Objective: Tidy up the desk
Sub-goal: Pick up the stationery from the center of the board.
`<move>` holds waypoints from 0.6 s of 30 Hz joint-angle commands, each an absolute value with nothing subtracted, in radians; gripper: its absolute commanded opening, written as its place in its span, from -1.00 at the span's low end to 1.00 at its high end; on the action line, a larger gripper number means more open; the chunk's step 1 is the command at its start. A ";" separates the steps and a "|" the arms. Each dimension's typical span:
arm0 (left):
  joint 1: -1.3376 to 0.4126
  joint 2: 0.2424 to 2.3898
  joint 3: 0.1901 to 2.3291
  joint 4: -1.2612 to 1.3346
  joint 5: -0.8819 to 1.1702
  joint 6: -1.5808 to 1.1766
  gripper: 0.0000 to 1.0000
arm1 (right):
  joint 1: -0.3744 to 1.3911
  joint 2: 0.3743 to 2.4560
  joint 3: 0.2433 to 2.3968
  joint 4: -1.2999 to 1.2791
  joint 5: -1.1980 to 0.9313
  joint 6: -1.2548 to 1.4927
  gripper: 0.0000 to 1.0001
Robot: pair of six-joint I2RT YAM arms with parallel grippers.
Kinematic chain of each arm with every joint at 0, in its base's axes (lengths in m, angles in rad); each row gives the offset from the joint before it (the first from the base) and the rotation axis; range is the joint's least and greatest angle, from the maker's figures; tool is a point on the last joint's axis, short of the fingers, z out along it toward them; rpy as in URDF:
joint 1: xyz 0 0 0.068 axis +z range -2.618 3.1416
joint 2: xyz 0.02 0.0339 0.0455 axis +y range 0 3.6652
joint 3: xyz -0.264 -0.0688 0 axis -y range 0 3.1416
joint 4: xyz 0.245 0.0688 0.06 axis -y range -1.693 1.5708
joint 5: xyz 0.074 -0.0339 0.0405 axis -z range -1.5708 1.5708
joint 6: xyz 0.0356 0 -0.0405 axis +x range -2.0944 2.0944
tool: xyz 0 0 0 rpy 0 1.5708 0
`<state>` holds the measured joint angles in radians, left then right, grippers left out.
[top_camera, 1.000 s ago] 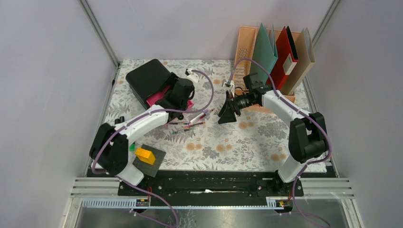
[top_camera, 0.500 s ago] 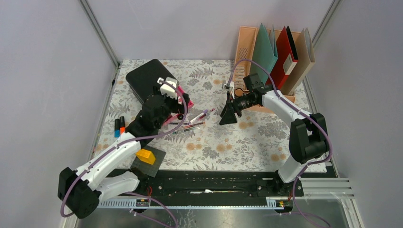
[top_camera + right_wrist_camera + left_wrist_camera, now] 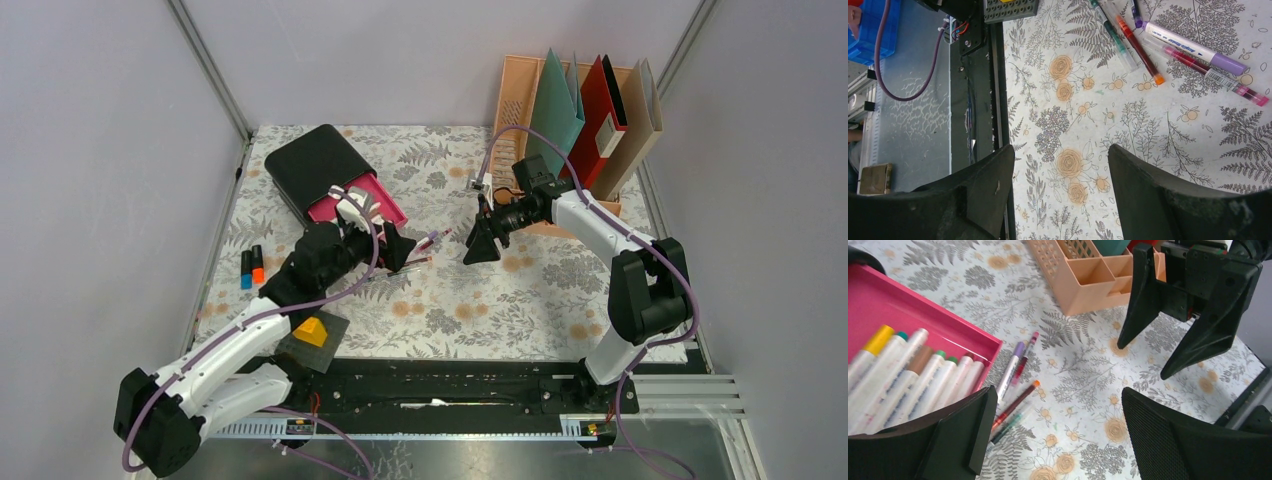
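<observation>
Closest to the bases, at the near left: a grey studded plate [image 3: 335, 332] with a yellow block [image 3: 308, 328] on top. Just beyond it, by the left edge, a blue and an orange marker [image 3: 246, 270] side by side. All of it on the desk [image 3: 520, 300], clothed in grey ferns and orange flowers, filling the space ahead of both arms. Next out, the left gripper [image 3: 393, 246]: hangs with fingers spread wide, pinching nothing, over the near-left end of the loose pens [image 3: 412, 260]. Five of these in a loose bundle on the cloth, one purple-capped, one pink, one orange-tipped, one green, one dark purple, long axes running from near-left to far-right. Just right of the bundle, the right gripper [image 3: 482, 245]: points at a shallow slant over the cloth, jaws likewise parted and holding nothing. Judged from both wrist views, the left is the nearer of the two, with the barrels between and ahead of its fingers. Probably a matter of dropping and closing across one pen. Farther back on the left, a pink drawer [image 3: 372, 200] pulled out of the black drawer box [image 3: 312, 160], carrying a row of markers [image 3: 908, 370] laid parallel, bare pink floor beside them. Farthest, back right, the peach file rack [image 3: 515, 100]: holds teal, red and tan folders [image 3: 600, 110] upright, low front cells [image 3: 1098, 272] looking bare.
</observation>
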<state>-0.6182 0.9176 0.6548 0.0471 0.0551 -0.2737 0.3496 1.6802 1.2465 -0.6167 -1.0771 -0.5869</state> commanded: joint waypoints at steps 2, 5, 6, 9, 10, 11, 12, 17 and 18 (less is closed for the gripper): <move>-0.612 0.943 0.634 0.131 0.151 -0.359 0.97 | 0.349 1.654 1.290 -0.638 -1.062 -0.617 0.52; -0.613 0.988 0.640 0.151 0.193 -0.381 0.97 | 0.350 1.655 1.290 -0.640 -1.057 -0.618 0.51; -0.614 1.006 0.645 0.152 0.203 -0.384 0.97 | 0.350 1.657 1.290 -0.640 -1.056 -0.618 0.52; -0.614 1.077 0.676 0.147 0.238 -0.384 0.97 | 0.349 1.660 1.293 -0.645 -1.051 -0.626 0.52; -0.614 1.112 0.689 0.138 0.242 -0.381 0.97 | 0.350 1.661 1.294 -0.649 -1.051 -0.629 0.51; -0.616 1.143 0.709 0.123 0.242 -0.377 0.96 | 0.350 1.661 1.296 -0.654 -1.048 -0.633 0.52; -0.619 1.171 0.728 0.106 0.235 -0.365 0.95 | 0.350 1.661 1.297 -0.656 -1.046 -0.636 0.52; -0.688 1.327 0.867 -0.026 0.071 -0.274 0.87 | 0.350 1.656 1.296 -0.661 -1.034 -0.648 0.52; -0.698 1.362 0.892 -0.052 0.039 -0.256 0.86 | 0.350 1.654 1.296 -0.661 -1.032 -0.649 0.52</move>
